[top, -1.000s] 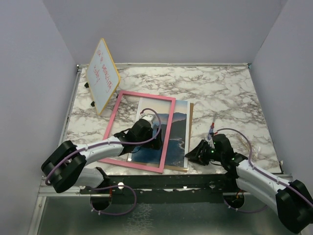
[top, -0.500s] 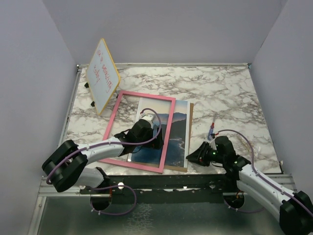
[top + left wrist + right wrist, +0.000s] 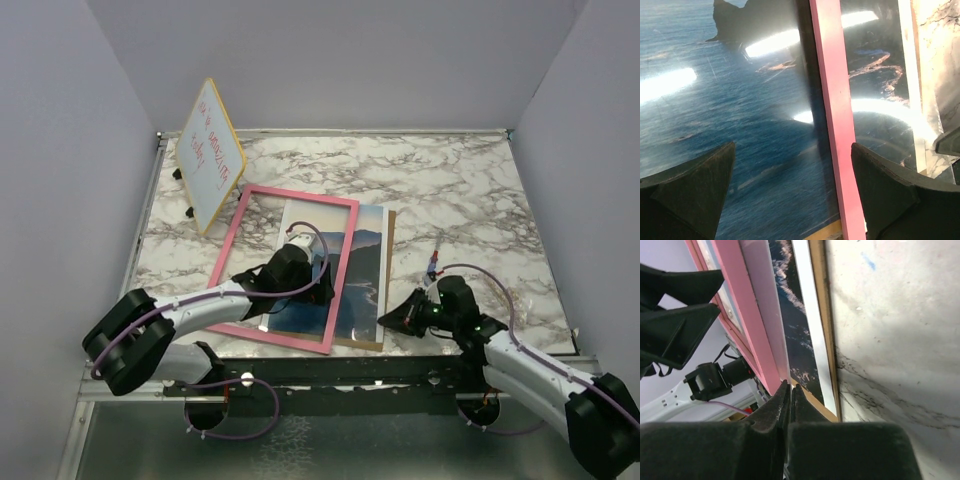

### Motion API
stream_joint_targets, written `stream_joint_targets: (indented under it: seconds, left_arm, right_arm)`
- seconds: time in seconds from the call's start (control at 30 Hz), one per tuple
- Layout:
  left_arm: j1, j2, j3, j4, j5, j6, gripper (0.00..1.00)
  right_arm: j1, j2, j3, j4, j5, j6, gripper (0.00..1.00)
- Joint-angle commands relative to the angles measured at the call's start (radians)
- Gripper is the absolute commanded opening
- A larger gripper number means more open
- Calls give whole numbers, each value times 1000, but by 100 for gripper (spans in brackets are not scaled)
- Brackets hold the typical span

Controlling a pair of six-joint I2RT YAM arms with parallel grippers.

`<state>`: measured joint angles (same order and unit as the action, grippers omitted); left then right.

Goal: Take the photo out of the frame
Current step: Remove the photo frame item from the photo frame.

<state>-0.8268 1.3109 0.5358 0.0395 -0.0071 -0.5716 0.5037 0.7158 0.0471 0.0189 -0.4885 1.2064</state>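
Two arms work at a pink frame (image 3: 303,195) lying flat on the marble table (image 3: 460,190), close to its near edge and left of centre. The photo (image 3: 365,265) lies under it on a brown backing board (image 3: 388,270). Both jut out past the frame's right bar, so the stack is apart but the photo is not yet free. The left gripper (image 3: 792,145) hangs low inside the frame opening, spread wide and gripping nothing, with the right bar showing between its fingers. The right gripper (image 3: 789,387) sits at the stack's near right corner, fingers pinched fully together. Whether any edge is caught between them cannot be made out. The step in hand looks like separating the layers at that corner. The next move likely calls for the left arm to steady the frame while the right catches the photo's thin edge alone, not the board, and slides it toward the table's right edge.
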Motion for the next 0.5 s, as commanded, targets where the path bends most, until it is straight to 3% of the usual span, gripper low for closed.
stream_joint_targets:
  seconds: [0.0,0.27,0.47]
  left_arm:
    - [-6,-68,14,-66,-48,8,98]
    - [-5,-131,42,-134,-88,23,99]
    - [-5,-125,52,-137,-82,27,99]
  right_arm:
    - [0,119,25,152,-37,-11,0]
    - [28,271,88,216,-48,-45,0]
    - [147,395,175,214,26,-53,0]
